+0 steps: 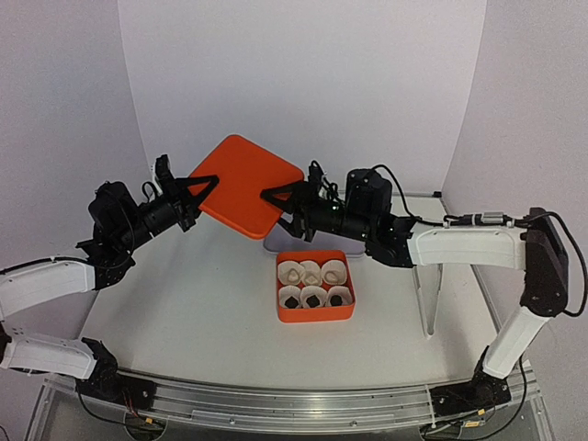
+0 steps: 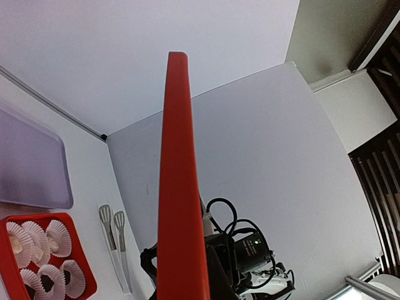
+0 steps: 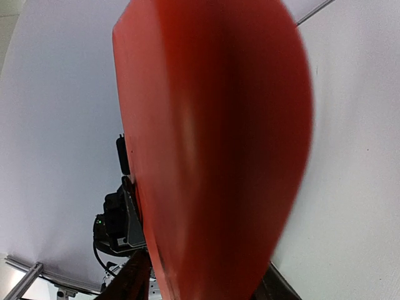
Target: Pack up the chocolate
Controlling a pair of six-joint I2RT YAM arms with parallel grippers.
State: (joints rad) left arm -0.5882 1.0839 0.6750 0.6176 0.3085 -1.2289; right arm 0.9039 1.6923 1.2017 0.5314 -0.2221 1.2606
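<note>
L gripper (image 1: 195,191) clamps an edge of the lid (image 1: 243,184) & R gripper is closing on another, up behind the box (image 1: 315,317): level it, centre over the chocolate (image 1: 312,298), lower evenly.

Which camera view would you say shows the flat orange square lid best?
The top external view: the flat orange square lid shows whole, raised and tilted. The left wrist view sees only its thin edge; the right wrist view, a blurred close-up.
</note>
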